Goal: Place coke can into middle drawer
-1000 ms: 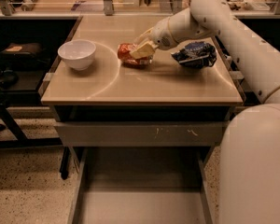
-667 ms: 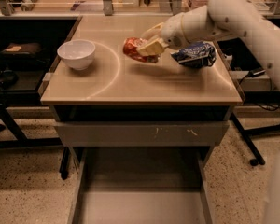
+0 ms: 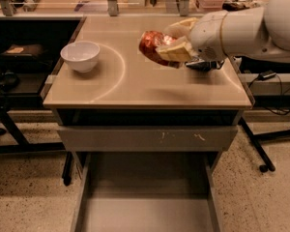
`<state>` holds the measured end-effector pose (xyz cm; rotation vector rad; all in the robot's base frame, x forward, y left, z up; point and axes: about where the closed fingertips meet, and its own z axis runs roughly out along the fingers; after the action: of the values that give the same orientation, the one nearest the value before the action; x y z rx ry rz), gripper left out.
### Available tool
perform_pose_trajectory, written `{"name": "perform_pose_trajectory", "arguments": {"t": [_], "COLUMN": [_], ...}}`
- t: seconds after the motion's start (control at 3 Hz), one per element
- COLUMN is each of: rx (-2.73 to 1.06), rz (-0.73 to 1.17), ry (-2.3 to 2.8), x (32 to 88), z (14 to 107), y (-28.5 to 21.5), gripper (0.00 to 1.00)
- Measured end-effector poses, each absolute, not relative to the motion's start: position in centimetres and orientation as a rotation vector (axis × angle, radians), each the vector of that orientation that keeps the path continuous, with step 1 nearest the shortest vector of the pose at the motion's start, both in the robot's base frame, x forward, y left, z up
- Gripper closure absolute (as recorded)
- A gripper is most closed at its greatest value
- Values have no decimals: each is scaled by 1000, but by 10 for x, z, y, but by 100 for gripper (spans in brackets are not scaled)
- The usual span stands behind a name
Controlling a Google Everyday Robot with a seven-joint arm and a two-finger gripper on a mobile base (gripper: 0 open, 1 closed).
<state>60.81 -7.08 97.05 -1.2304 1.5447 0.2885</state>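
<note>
One coke can (image 3: 150, 43) sat clamped in my gripper (image 3: 167, 45) above the desk (image 3: 135, 88), jutting toward nine o'clock; the open middle drawer (image 3: 145, 209) lay at six o'clock, well below.

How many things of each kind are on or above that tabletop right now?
White bowl: 1, standing on the table
Coke can: 1, held above the table in the gripper, jaws shut on it
Dark item mostly hidden under the arm: 1
Total: 3
</note>
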Motion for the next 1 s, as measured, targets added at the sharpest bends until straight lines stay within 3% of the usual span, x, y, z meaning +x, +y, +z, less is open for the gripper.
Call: {"name": "perform_pose_trajectory", "arguments": {"t": [0.33, 1.0], "rx": [-1121, -900], "rz": [279, 355], "ry": [1520, 1651], "x": [569, 496], "z": [971, 866], "y": [-55, -43], "gripper": [100, 100]}}
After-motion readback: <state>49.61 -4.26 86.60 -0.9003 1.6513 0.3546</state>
